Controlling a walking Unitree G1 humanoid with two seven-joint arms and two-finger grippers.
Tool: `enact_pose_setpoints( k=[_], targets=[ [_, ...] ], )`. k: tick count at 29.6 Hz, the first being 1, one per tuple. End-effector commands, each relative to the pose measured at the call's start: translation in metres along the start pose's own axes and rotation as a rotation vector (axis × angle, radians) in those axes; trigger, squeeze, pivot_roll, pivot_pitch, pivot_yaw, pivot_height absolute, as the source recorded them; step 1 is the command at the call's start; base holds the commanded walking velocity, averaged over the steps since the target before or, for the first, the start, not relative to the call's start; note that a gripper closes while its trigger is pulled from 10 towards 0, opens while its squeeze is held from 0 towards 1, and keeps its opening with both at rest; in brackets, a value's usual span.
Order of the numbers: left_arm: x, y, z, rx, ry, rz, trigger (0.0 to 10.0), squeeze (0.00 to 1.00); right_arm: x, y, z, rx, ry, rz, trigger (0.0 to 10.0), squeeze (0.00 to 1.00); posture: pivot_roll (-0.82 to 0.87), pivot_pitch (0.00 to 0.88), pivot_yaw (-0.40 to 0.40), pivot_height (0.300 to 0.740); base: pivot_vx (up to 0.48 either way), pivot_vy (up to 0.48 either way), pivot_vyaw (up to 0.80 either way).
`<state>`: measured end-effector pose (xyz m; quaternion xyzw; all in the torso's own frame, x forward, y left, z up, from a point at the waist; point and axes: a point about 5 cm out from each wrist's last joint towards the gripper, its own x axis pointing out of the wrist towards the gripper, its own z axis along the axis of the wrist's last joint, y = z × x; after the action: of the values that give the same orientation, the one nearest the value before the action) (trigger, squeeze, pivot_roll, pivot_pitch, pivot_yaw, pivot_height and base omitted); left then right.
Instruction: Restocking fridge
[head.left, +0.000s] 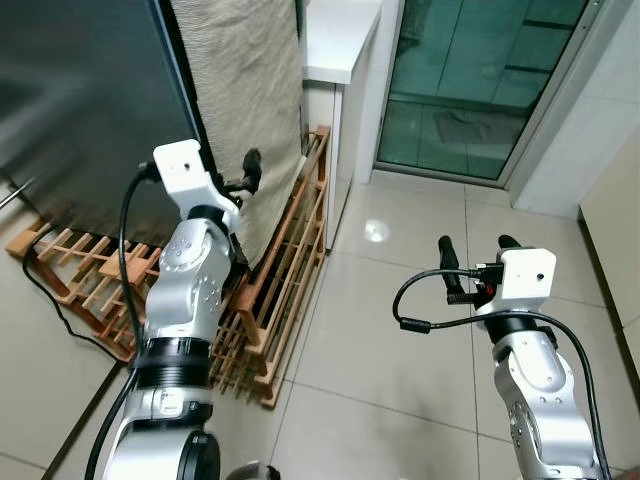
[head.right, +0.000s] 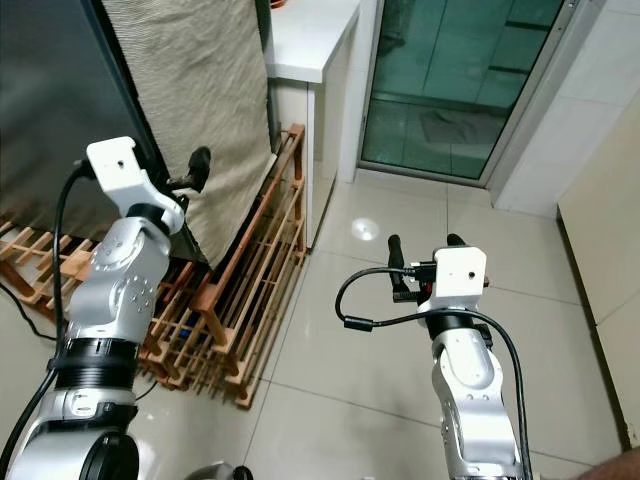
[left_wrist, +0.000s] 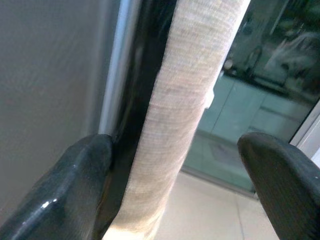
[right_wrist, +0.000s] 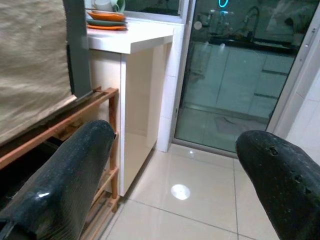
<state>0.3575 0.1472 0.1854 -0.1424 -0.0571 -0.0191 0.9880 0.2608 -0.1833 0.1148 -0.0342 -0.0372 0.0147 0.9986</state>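
The fridge's dark grey door (head.left: 80, 100) fills the upper left, with a beige woven cloth (head.left: 250, 90) hanging over the side next to it. My left gripper (head.left: 246, 176) is raised to the door's edge and stands open. In the left wrist view one finger (left_wrist: 75, 185) lies against the grey door by the black seam, while the other finger (left_wrist: 280, 180) is beyond the beige cloth (left_wrist: 185, 100), which lies between them. My right gripper (head.left: 477, 243) is open and holds nothing above the floor tiles, pointing toward the glass door.
A low wooden slat rack (head.left: 280, 290) stands on the floor under and beside the fridge. A white counter (head.left: 340, 40) with stacked plates (right_wrist: 105, 17) is beyond it. A glass sliding door (head.left: 470, 80) is ahead. A black cable (head.left: 60, 310) trails on the floor at left.
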Motion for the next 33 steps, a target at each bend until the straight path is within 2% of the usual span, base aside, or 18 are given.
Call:
enact_pose_setpoints(
  k=[1, 5, 8, 10, 11, 12, 15, 16, 19, 24, 27, 29, 32, 33],
  targets=[
    [0.005, -0.013, 0.003, 0.008, -0.015, -0.039, 10.0, 0.00, 0.003, -0.001, 0.002, -0.012, -0.004, 0.005, 10.0, 0.00, -0.14, 0.000, 0.026, 0.740, 0.000, 0.000, 0.00],
    [0.009, -0.025, 0.004, -0.010, -0.018, -0.088, 10.0, 0.00, 0.004, -0.002, 0.003, -0.012, -0.006, 0.002, 10.0, 0.00, -0.15, 0.000, 0.025, 0.740, 0.000, 0.000, 0.00],
    [0.010, -0.048, 0.000, -0.065, -0.009, -0.258, 10.0, 0.00, 0.004, -0.004, 0.002, -0.014, -0.005, -0.002, 10.0, 0.00, -0.15, 0.000, 0.021, 0.740, 0.000, 0.000, 0.00],
    [0.011, -0.068, -0.005, -0.079, 0.013, -0.384, 10.0, 0.00, 0.004, -0.004, 0.002, -0.014, -0.004, -0.003, 10.0, 0.00, -0.15, 0.000, 0.015, 0.740, 0.000, 0.000, 0.00],
    [0.012, -0.085, -0.010, -0.093, 0.034, -0.479, 10.0, 0.00, 0.005, -0.004, 0.002, -0.015, -0.005, -0.003, 10.0, 0.00, -0.15, 0.000, 0.015, 0.740, 0.000, 0.000, 0.00],
    [0.012, -0.085, -0.010, -0.093, 0.034, -0.479, 10.0, 0.00, 0.005, -0.004, 0.002, -0.015, -0.005, -0.003, 10.0, 0.00, -0.15, 0.000, 0.015, 0.740, 0.000, 0.000, 0.00],
    [0.010, -0.106, -0.016, -0.183, 0.077, -0.589, 10.0, 0.00, 0.008, -0.005, 0.003, -0.016, -0.009, -0.004, 10.0, 0.00, -0.16, 0.000, 0.020, 0.740, 0.000, 0.000, 0.00],
    [0.006, -0.120, -0.018, -0.239, 0.099, -0.676, 10.0, 0.00, 0.009, -0.005, 0.004, -0.016, -0.011, -0.008, 10.0, 0.00, -0.16, 0.000, 0.020, 0.740, 0.000, 0.000, 0.00],
    [0.001, -0.131, -0.017, -0.266, 0.093, -0.737, 10.0, 0.00, 0.009, -0.005, 0.004, -0.014, -0.014, -0.013, 10.0, 0.00, -0.17, 0.000, 0.029, 0.740, 0.000, 0.000, 0.00],
    [-0.034, -0.179, -0.010, -0.396, 0.086, -1.100, 10.0, 0.00, 0.010, -0.003, 0.004, -0.009, -0.013, -0.010, 10.0, 0.00, -0.17, 0.000, 0.031, 0.740, 0.000, 0.000, 0.00],
    [-0.041, -0.185, -0.009, -0.373, 0.079, -1.157, 10.0, 0.00, 0.010, -0.002, 0.002, -0.007, -0.007, -0.007, 10.0, 0.00, -0.17, 0.000, 0.031, 0.740, 0.000, 0.000, 0.00],
    [-0.043, -0.179, -0.012, -0.319, 0.082, -1.147, 10.0, 0.00, 0.009, 0.001, 0.001, -0.006, -0.003, -0.001, 10.0, 0.00, -0.17, 0.000, 0.039, 0.740, 0.000, 0.000, 0.00],
    [-0.036, -0.149, -0.015, -0.250, 0.088, -1.018, 10.0, 0.00, 0.006, 0.003, -0.001, 0.001, 0.004, 0.000, 10.0, 0.00, -0.17, 0.000, 0.043, 0.740, 0.000, 0.000, 0.00],
    [-0.032, -0.127, -0.015, -0.187, 0.075, -0.908, 10.0, 0.00, 0.004, 0.003, -0.003, 0.009, 0.010, -0.006, 10.0, 0.00, -0.17, 0.000, 0.045, 0.740, 0.000, 0.000, 0.00]
  ],
)
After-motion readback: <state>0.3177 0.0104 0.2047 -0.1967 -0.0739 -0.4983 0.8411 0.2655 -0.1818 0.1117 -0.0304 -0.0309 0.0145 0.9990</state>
